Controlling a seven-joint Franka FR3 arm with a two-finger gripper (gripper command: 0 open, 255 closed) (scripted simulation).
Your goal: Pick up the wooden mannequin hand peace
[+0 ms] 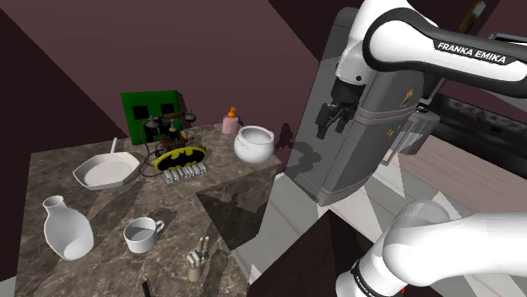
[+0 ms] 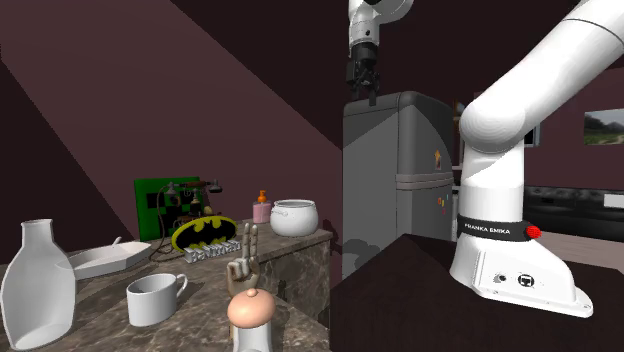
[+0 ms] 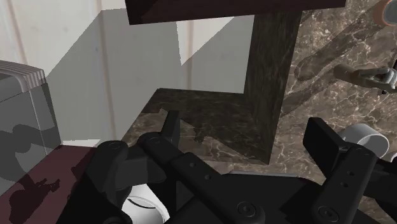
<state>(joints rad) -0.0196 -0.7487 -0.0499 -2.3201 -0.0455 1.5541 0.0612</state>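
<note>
While poised high beside the grey boxy cabinet, well above the worktop of dark veined marble, spread apart and clasping nothing: black blocky hand, two flat fingers with a clear gap between. Upright near the worktop's edge at the shoulder view's bottom: wooden mannequin hand, pale brown, jointed, two fingers raised in a V above a rounded wrist. Near it, toward the shoulder view's left, a smooth white mug; farther left, a round-bellied, narrow-necked white vase.
</note>
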